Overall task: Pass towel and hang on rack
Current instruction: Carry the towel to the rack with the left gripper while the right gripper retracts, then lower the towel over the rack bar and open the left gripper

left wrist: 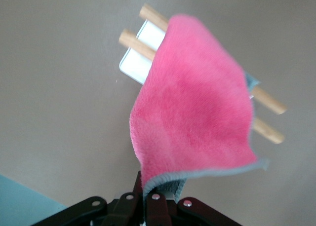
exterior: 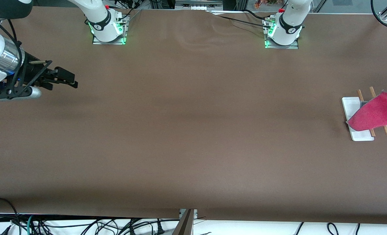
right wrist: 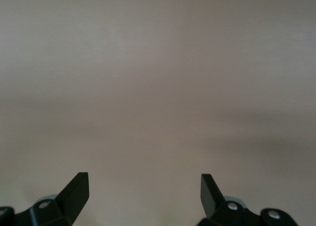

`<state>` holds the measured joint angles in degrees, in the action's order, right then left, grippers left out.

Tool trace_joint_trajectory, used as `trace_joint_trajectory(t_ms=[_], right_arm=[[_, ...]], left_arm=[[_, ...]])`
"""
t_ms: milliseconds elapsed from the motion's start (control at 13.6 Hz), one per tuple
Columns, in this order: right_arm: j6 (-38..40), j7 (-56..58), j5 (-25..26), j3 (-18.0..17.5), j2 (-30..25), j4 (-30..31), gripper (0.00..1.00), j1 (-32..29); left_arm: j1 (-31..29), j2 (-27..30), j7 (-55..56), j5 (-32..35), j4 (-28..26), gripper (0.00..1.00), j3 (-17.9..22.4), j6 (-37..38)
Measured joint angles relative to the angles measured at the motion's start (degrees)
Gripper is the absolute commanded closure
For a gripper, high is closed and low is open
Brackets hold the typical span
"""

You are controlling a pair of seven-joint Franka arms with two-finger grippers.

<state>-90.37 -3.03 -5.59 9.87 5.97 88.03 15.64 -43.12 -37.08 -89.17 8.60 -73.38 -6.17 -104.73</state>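
Fingers of the left gripper [left wrist: 157, 199] pinched shut on one grey-edged corner of the towel [left wrist: 195, 100], seen only in the left wrist view, since the front view cuts that gripper off past the frame edge; fingers of the right gripper [right wrist: 144, 190] spread wide with nothing between, moving above bare table [exterior: 186, 137] at the right arm's end, drawing back.

Largest first: brown table, mostly bare; then towel, pink face up, stretched in the air over the rack [exterior: 357, 121] at the left arm's end, probably held by a corner so the cloth can drape across both rods; then rack, white base plate with two wooden rods [left wrist: 139, 45] poking out from under the cloth.

Judged as handover done and hanging in progress; release not yet made.

Front view gives the layout and the withdrawing right arm; left wrist view alone gives the pinch; right wrist view only table.
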Motion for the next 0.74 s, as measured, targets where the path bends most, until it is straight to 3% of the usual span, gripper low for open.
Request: trace_joint_trajectory(t_ms=[147,221,294,736], right_arm=[[-0.06,0.03,4.9,-4.71,-0.13,-0.17,0.0,-3.09],[-0.12,-0.04,5.83,-5.79,-0.27,-0.26,0.0,-3.56],[-0.22,-0.05,6.2,-6.19,-0.38,-0.31,0.0,-3.82],[-0.4,1.48,6.21,-6.12,-0.4,-0.38,0.0,-5.09]], left_arm=[[-0.94,-2.43,-0.05,0.0,0.07,1.0,0.03,-2.37],[-1.04,-3.12,-0.05,0.0,0.1,0.57,0.02,-2.87],[-1.02,-3.52,-0.05,0.0,0.1,0.01,-0.02,-3.03],[-0.6,-3.75,-0.05,0.0,0.61,0.0,-0.93,-3.04]])
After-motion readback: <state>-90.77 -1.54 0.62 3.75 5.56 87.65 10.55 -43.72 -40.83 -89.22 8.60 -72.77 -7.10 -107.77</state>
